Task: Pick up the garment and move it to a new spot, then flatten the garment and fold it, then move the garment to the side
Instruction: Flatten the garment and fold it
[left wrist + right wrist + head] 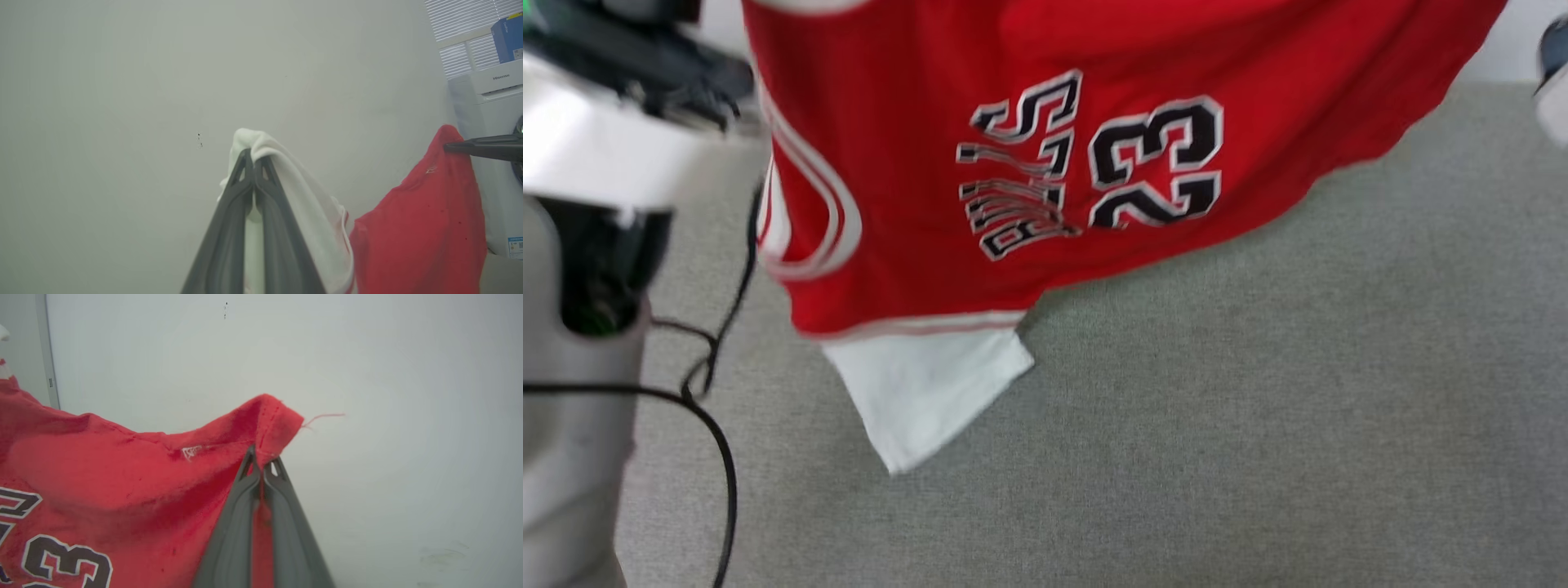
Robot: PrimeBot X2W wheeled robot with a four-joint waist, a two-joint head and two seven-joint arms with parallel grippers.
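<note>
Fingers [229, 228] of the left gripper [253, 158] are clenched on a bunch of the shirt's white cloth, and the right gripper [262, 460] is clamped on a red hem corner. Between them the garment [915, 82] hangs across the upper half of the head view, above the grey surface [1258, 408], with a white sleeve [931, 392] dangling left of centre. Lowering it well likely calls for firm pinches, arms spread evenly so the cloth is taut, and a slow, level descent.

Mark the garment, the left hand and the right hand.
garment [907, 90]: head view, on the red cloth left of the lettering.
left hand [254, 159]: left wrist view, between its fingertips, pinching white cloth.
right hand [262, 459]: right wrist view, between its fingertips, pinching a red corner.
</note>
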